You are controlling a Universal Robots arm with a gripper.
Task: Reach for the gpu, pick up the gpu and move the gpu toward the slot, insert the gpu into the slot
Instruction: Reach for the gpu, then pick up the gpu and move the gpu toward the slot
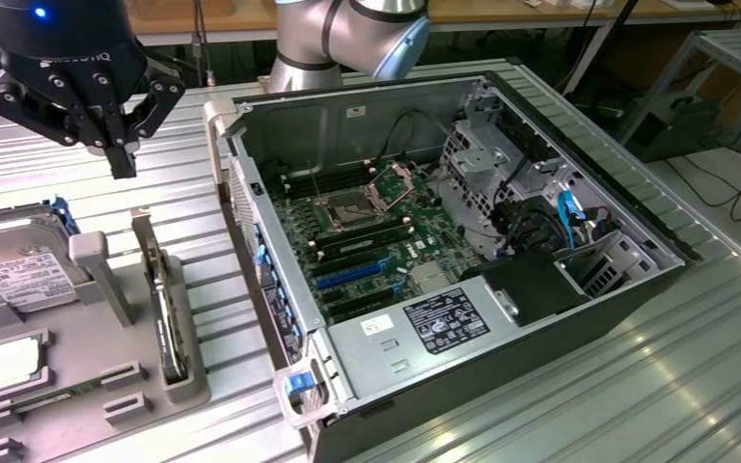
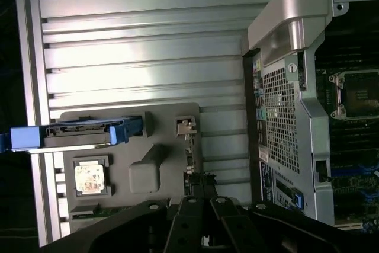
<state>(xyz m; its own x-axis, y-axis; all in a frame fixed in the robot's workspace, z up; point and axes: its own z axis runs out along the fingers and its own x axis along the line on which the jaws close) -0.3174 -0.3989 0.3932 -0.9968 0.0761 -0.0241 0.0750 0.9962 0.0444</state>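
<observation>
The gpu (image 1: pixel 159 311) is a thin dark card standing on edge in a grey holder (image 1: pixel 81 386), at the exterior view's left. In the wrist view the gpu (image 2: pixel 188 149) appears edge-on, just beyond my fingertips. My gripper (image 1: pixel 123 166) hangs above the holder, shut, with nothing in it. In the wrist view the gripper (image 2: pixel 202 181) points toward the card's end. The slot (image 1: pixel 351 276) is a blue strip on the motherboard inside the open computer case (image 1: pixel 563 154), apart from the gripper.
A silver hard drive (image 1: pixel 13 268) with a white label and a processor chip (image 1: pixel 11 363) share the grey holder. The case's metal rear wall (image 2: pixel 284 117) stands between the holder and the motherboard. Ribbed metal tabletop (image 1: pixel 654 376) surrounds everything.
</observation>
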